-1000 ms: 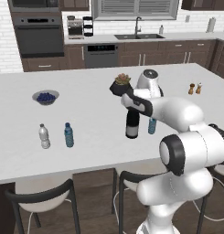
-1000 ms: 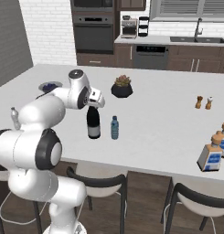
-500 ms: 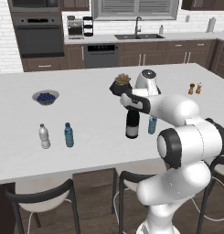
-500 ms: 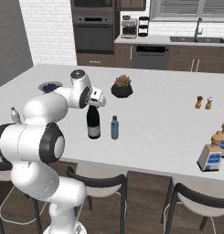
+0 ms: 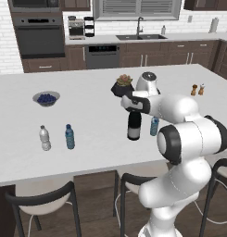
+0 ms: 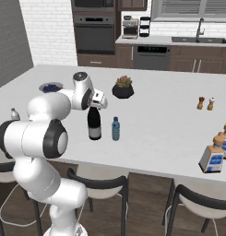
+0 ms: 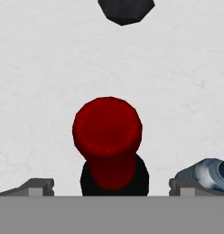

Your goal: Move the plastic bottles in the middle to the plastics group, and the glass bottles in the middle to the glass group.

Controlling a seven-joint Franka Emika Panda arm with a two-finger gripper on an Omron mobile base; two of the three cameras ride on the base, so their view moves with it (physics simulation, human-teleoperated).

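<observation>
Big white kitchen island counter (image 5: 87, 139) in a dark-cabinet kitchen with a wall oven (image 5: 38, 39) at the back. Mid-counter stands the tall dark wine bottle with a red top (image 7: 109, 137); the small pale grey-blue plastic water bottle (image 6: 115, 128) is just beside it. The two-finger gripper (image 7: 109, 185) hangs right above the red top, jaws spread wide, holding nothing. Near one end by the front edge are two small water bottles, a whitish one (image 5: 44, 138) and a deeper blue one (image 5: 69, 136). At the opposite end are squarish blue-labelled bottles (image 6: 212, 156). A grey bowl (image 5: 46, 97) holds blue berries; a dark pot (image 5: 122, 86) holds a plant.
</observation>
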